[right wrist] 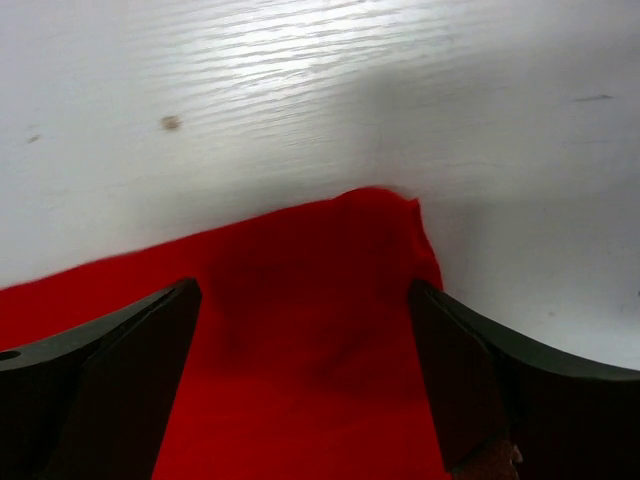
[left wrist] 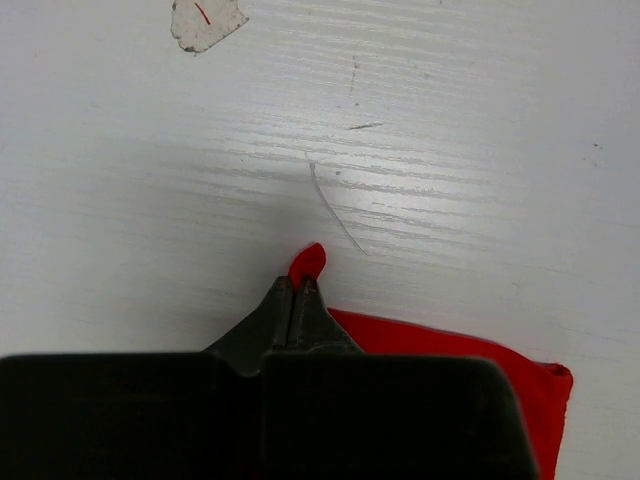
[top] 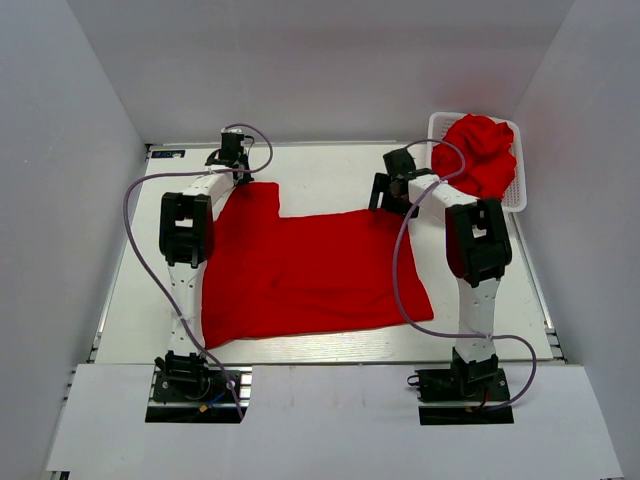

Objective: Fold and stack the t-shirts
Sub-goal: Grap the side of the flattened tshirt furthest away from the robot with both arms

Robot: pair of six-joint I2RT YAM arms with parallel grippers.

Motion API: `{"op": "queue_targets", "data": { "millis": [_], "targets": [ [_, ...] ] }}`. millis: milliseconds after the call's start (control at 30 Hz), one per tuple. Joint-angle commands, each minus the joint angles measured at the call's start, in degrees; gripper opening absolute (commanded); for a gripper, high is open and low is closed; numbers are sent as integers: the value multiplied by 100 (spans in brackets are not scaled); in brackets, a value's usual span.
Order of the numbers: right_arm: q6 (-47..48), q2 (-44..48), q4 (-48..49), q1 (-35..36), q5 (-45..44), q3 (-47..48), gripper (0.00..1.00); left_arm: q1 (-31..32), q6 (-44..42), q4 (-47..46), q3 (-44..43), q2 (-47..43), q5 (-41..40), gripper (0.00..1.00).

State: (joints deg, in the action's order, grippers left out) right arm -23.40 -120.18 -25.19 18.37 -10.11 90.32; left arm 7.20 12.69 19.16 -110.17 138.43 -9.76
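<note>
A red t-shirt (top: 305,270) lies spread flat on the white table. My left gripper (top: 232,158) is at its far left corner, shut on a small pinch of the red cloth (left wrist: 308,262); more of the shirt (left wrist: 470,365) shows beside the fingers. My right gripper (top: 395,190) is open over the shirt's far right corner (right wrist: 330,300), one finger on each side of it, holding nothing. More red t-shirts (top: 480,150) lie crumpled in the white basket at the far right.
The white lattice basket (top: 517,190) stands at the table's far right corner. A purple cable runs along each arm. A chipped spot (left wrist: 205,22) marks the table surface beyond the left gripper. Grey walls enclose the table.
</note>
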Motion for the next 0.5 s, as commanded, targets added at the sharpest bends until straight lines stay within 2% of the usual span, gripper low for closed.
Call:
{"op": "queue_targets", "data": {
  "millis": [0, 133, 467],
  "targets": [
    [-534, -119, 101, 17, -919, 153, 90, 1, -3, 519, 224, -132, 211, 0],
    [-736, -207, 295, 9, -1230, 29, 90, 1, -3, 467, 294, -185, 325, 0],
    [-684, -638, 445, 0, -1230, 178, 90, 1, -3, 352, 347, -238, 545, 0]
  ]
}}
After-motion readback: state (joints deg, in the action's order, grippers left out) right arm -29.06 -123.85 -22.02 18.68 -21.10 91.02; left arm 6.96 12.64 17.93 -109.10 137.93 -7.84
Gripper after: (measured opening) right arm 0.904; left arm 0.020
